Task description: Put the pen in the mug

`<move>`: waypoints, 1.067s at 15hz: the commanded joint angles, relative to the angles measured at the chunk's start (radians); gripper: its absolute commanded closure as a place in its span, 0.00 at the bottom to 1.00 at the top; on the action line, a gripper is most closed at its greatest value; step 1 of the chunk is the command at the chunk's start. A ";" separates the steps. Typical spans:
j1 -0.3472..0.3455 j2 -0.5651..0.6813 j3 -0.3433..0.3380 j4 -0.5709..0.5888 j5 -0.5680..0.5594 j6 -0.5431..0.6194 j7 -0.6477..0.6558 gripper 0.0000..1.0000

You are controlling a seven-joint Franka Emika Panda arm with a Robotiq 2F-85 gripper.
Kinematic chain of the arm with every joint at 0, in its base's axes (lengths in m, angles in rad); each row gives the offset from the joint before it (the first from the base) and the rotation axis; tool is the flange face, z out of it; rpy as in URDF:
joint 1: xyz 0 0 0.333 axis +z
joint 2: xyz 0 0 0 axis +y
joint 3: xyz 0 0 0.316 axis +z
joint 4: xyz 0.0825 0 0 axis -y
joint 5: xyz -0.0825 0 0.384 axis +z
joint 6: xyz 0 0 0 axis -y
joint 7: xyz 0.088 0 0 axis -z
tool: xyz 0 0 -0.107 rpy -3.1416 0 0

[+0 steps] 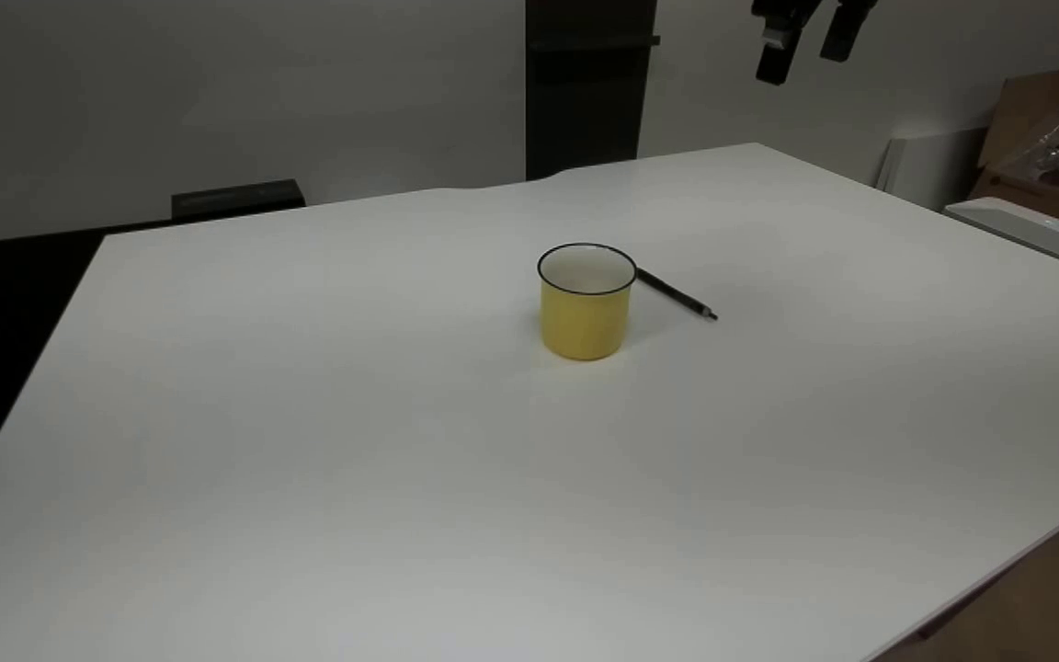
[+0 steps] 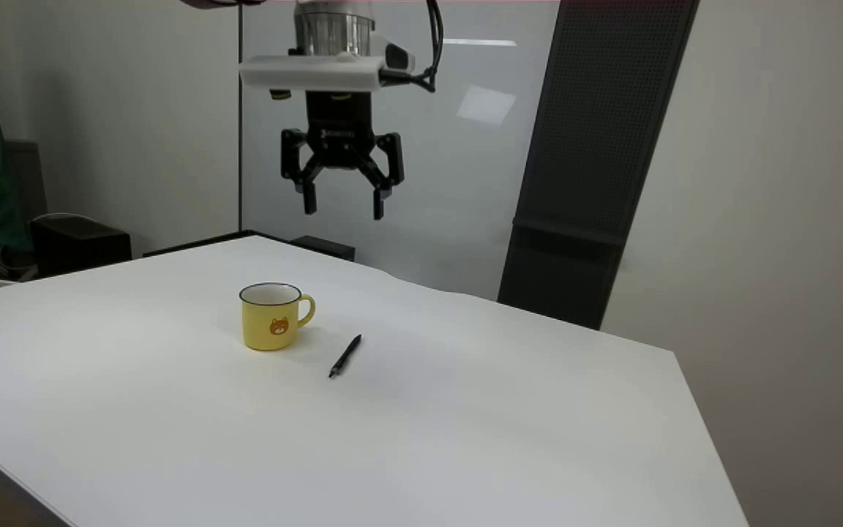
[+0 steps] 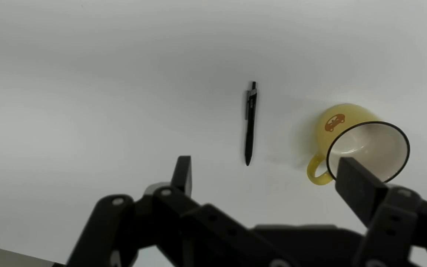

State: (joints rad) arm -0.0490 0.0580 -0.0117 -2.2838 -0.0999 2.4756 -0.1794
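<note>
A black pen lies flat and apart from the mug on the white table; it shows in an exterior view (image 2: 345, 356), partly behind the mug in an exterior view (image 1: 675, 292), and whole in the wrist view (image 3: 250, 124). The yellow mug stands upright with a dark rim and pale inside, in both exterior views (image 1: 585, 322) (image 2: 264, 327) and the wrist view (image 3: 350, 113). Its handle shows beside the pen's side. My gripper is open and empty, high above the table, in both exterior views (image 1: 805, 62) (image 2: 344, 211). In the wrist view its fingertips (image 3: 265, 160) are wide apart, one overlapping the mug's rim.
The white table (image 1: 355, 460) carries the pen and mug. A table edge shows at the lower left of the wrist view. A dark panel (image 2: 590, 168) and a whiteboard (image 2: 458, 183) stand behind the table. A cardboard box (image 1: 1007, 119) sits beyond the table's edge.
</note>
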 commanded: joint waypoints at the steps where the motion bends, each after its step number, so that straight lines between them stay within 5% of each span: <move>1: 0.008 -0.013 -0.010 -0.010 -0.042 0.016 0.042 0.00; 8: -0.001 0.182 -0.061 0.056 -0.204 0.129 0.140 0.00; 16: -0.042 0.478 0.023 0.262 0.005 0.193 -0.009 0.00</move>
State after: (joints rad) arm -0.0606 0.4298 -0.0408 -2.1418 -0.1662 2.6946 -0.1309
